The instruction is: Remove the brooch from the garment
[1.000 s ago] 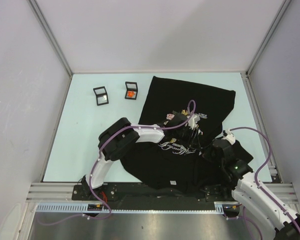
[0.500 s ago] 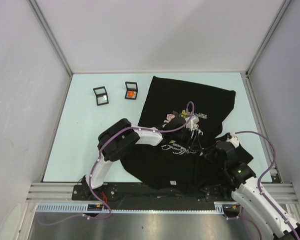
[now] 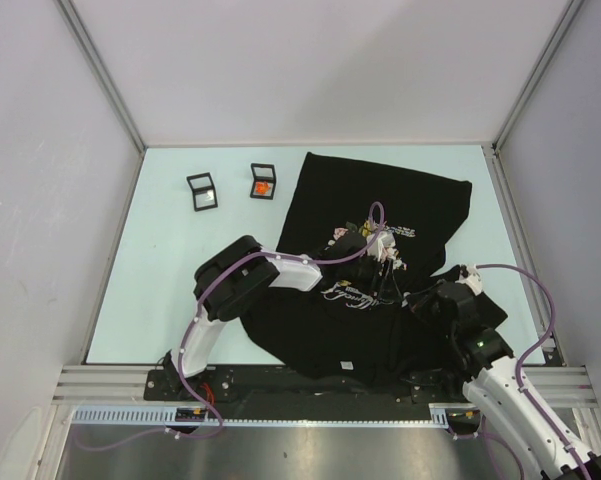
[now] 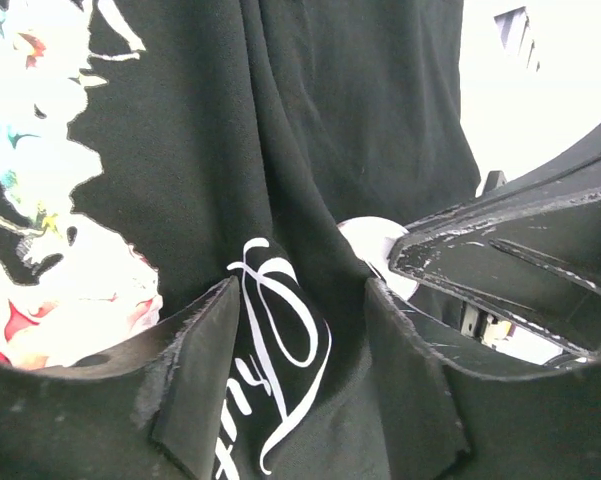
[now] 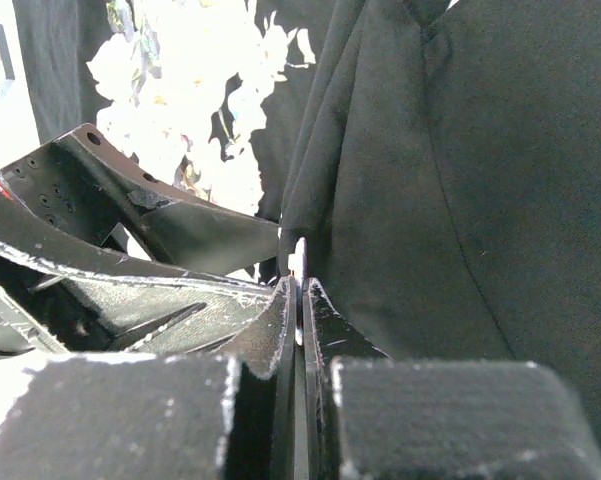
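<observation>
So, the garment (image 3: pixel 400 195) lies spread over the middle and right of the table (image 3: pixel 170 290) in the top view, and it's rumpled toward the lower right. Both arms meet over its print near frame centre. In the left wrist view the left gripper (image 4: pixel 300 292) sits at the bottom of the frame, jaws wide apart. It straddles a raised fold of black cloth carrying the white cursive lettering (image 4: pixel 280 350) and isn't pinching anything. The brooch (image 4: pixel 370 238) shows just right of centre there, a small pale round thing tucked against that fold. The right gripper (image 5: pixel 299 288) is clamped tight on it, with the disc seen edge-on between the fingertips. Two small framed boxes (image 3: pixel 202 191) sit upper left in the top view, left of the shirt.
</observation>
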{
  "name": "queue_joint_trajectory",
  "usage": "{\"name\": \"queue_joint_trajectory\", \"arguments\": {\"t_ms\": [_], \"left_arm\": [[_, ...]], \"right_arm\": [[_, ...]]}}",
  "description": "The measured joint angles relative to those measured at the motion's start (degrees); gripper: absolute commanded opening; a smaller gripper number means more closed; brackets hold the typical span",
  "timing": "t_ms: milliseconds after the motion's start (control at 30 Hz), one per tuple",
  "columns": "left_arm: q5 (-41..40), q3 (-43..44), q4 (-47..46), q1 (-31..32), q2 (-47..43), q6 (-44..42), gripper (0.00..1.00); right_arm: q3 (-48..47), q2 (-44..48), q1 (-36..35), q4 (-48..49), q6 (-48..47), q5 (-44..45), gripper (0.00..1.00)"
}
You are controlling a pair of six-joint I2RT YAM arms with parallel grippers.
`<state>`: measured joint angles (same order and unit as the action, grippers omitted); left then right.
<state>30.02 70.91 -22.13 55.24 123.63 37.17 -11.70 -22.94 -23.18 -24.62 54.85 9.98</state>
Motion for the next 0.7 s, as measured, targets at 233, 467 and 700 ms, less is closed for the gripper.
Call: {"name": "queue_joint_trajectory", "arguments": {"t_ms": [233, 467, 700], "left_arm": [[0.9, 0.0, 0.0, -0.2, -0.3, 0.4, 0.69], [1.2, 0.9, 1.6, -0.2, -0.3, 0.4, 0.67], [1.7, 2.3, 3.3, -0.2, 0.5, 0.6, 0.61]], "right_arm": [[0.1, -0.3, 0.2, 0.1, -0.6, -0.1, 0.00], [0.1, -0.5, 0.2, 0.7, -0.9, -0.3, 0.00], [0.2, -0.7, 0.1, 1.2, -1.3, -0.5, 0.00]]}}
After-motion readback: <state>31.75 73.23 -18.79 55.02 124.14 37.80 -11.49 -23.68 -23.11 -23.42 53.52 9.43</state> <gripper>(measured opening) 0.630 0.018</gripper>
